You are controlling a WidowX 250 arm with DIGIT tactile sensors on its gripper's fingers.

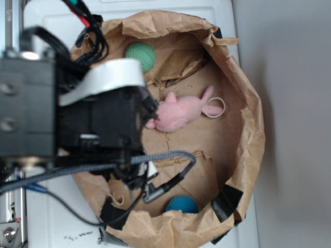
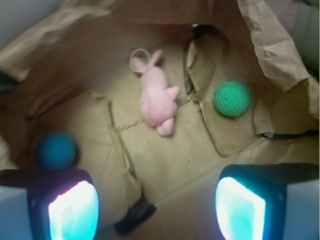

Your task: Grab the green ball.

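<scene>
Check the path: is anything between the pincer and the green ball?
Nothing visible blocks it. The open pincer hangs above bare paper; the green ball lies ahead to the right, apart from the pink plush toy. The teal ball sits on the opposite side.

A paper bag (image 2: pixel 150 165) holds green ball (image 2: pixel 232 98), pink toy (image 2: pixel 157 100), teal ball (image 2: pixel 56 150).

A crumpled brown paper bag (image 1: pixel 248 119), rolled down into a shallow basin, sits on a white surface (image 1: pixel 46 217). Inside it, the green ball (image 1: pixel 141 56) lies near the top rim, a pink plush toy (image 1: pixel 178 112) in the middle, and a teal-blue ball (image 1: pixel 181 204) near the bottom. The black robot arm (image 1: pixel 98 126) with trailing cables covers the bag's left side.
</scene>
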